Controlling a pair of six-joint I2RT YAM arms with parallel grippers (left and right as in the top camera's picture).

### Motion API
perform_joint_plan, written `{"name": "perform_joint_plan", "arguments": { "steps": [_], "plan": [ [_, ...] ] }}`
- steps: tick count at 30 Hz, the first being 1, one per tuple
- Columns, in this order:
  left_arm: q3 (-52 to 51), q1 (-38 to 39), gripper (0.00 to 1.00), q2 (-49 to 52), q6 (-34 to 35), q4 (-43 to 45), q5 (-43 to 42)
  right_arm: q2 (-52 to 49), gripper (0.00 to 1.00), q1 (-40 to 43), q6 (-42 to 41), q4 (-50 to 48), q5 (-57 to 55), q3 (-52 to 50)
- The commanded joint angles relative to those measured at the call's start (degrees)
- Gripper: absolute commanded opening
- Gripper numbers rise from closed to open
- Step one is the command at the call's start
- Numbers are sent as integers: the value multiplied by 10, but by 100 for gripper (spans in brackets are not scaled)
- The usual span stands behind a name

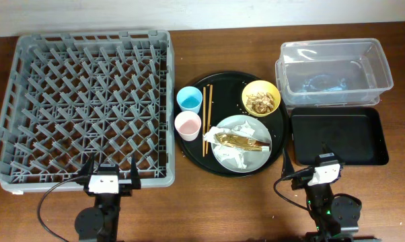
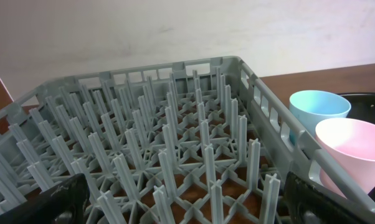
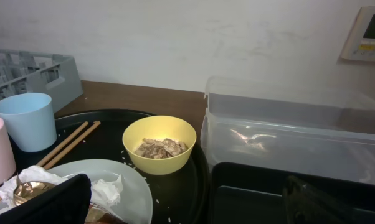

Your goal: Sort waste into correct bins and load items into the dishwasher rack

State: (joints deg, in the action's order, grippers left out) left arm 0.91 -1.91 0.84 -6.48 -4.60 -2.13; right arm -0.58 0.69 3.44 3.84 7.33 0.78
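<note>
The grey dishwasher rack [image 1: 81,101] fills the left of the table and the left wrist view [image 2: 156,149]. A round black tray [image 1: 280,124] holds a light blue cup [image 1: 189,99], a pink cup [image 1: 188,124], chopsticks [image 1: 206,117], a yellow bowl [image 1: 261,97] with brown food scraps, and a pale plate [image 1: 243,141] bearing a crumpled white wrapper with a brown-gold piece [image 1: 239,140]. A clear tub [image 1: 334,70] and a shallow black rectangular tray [image 1: 337,136] lie right. My left gripper [image 1: 109,173] is open at the rack's near edge. My right gripper [image 1: 309,168] is open, between plate and black tray.
White crumbs lie scattered on the round black tray near the bowl [image 3: 159,146]. The cups [image 2: 340,146] stand close against the rack's right wall. A white wall runs behind the table, with a wall panel [image 3: 368,31] at the right. Brown table surface shows along the front edge.
</note>
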Motion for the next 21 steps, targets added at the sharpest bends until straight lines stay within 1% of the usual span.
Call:
{"name": "perform_joint_plan", "arguments": {
  "steps": [1,15,17,19,21],
  "plan": [
    [-4,-2,99,-4,-9,0,2,1,99,-3,2,0,-3,-5],
    [-4,-2,99,-4,-9,5,1,1,99,-3,2,0,-5,-5],
    [-4,-2,99,-4,-9,34,0,1,98,-3,2,-2,-5,-5],
    [-3,-2,99,-4,-9,105,0,1,99,-3,2,-33,-5,-1],
    [18,-2,99,-3,-10,116,0,1,98,-3,9,-54,-5,23]
  ]
}}
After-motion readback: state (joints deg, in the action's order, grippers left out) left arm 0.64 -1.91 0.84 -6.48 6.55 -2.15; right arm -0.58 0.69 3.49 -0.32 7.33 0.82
